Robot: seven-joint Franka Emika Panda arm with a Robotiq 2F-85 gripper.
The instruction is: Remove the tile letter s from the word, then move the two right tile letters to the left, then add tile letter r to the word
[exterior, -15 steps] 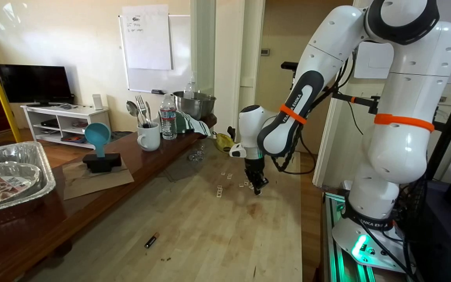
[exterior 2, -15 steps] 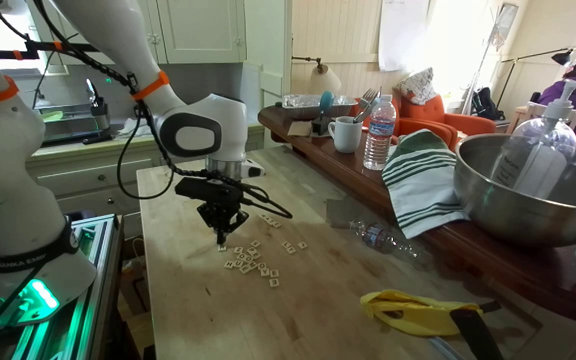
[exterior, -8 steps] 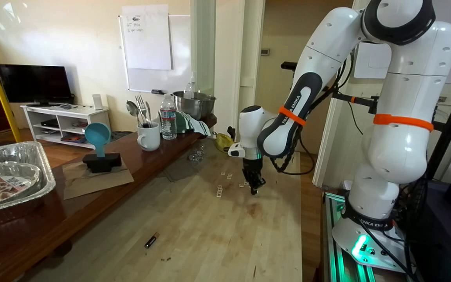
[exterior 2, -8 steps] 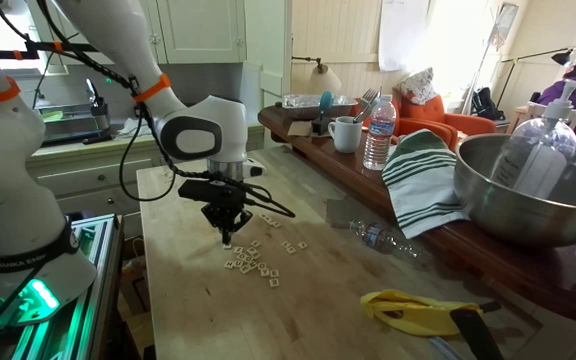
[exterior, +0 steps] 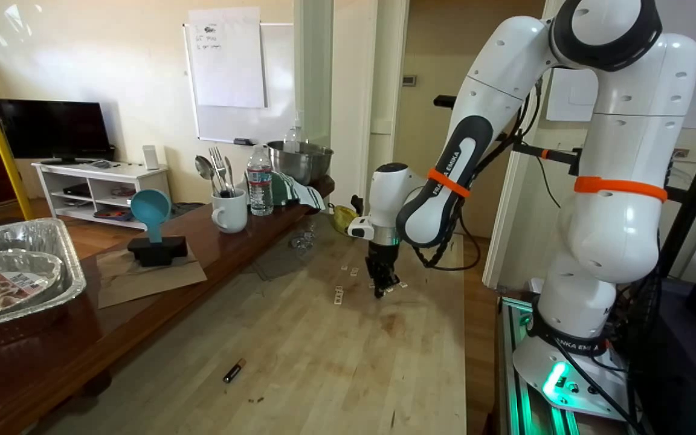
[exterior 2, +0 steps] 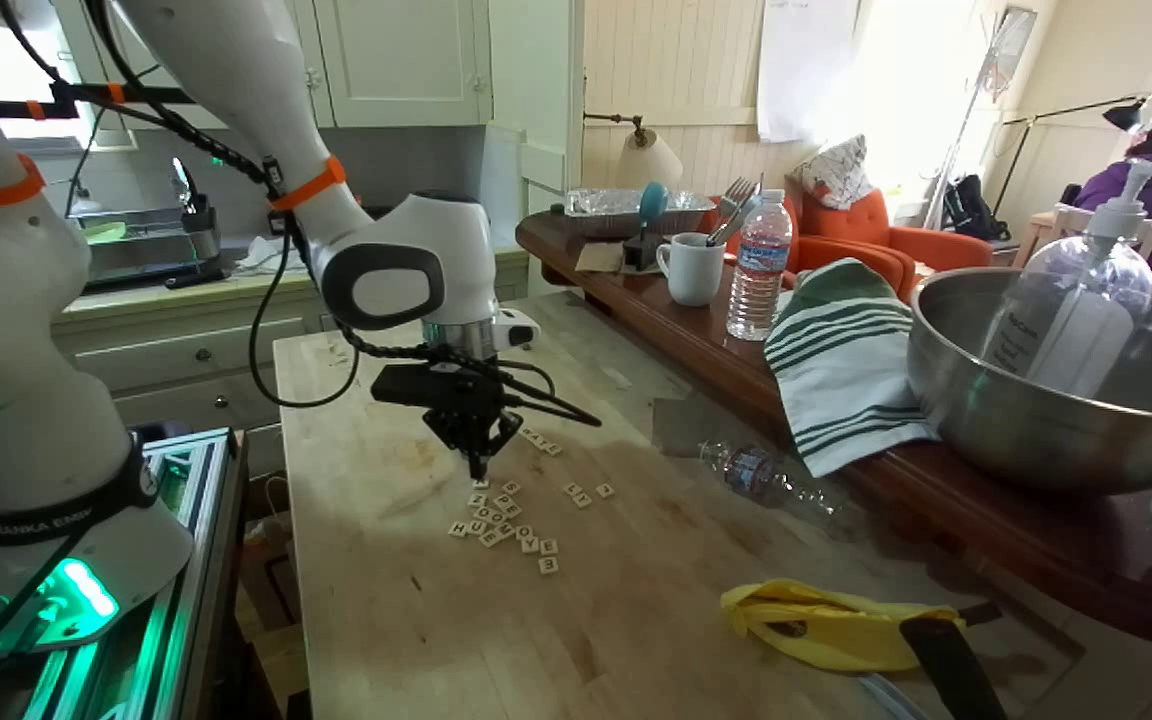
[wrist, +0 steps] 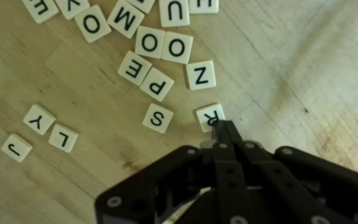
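Observation:
In the wrist view the cream R tile (wrist: 207, 112) lies flat on the table. My gripper (wrist: 227, 123) is shut, its black fingertips together over one edge of the R tile, nothing between them. The tip also sits at the R tile (exterior 2: 480, 485) in an exterior view. The S tile (wrist: 158, 118) lies alone left of R. Beyond are the Z tile (wrist: 201, 75), the P tile (wrist: 157, 84) touching the E tile (wrist: 134, 68), and two touching O tiles (wrist: 176, 47). I cannot tell which group is the word.
Loose J (wrist: 16, 148), Y (wrist: 39, 119) and L (wrist: 63, 138) tiles lie to the left. A short tile row (exterior 2: 540, 441) lies farther off. A plastic bottle (exterior 2: 771, 475), a yellow item (exterior 2: 826, 625) and a battery (exterior: 234, 370) lie on the table (exterior: 299, 362), beside a raised counter (exterior: 142, 314).
My shut gripper has moved across the table toward the tile cluster. The R tile has slid along with its tip, closer to the Z and S tiles.

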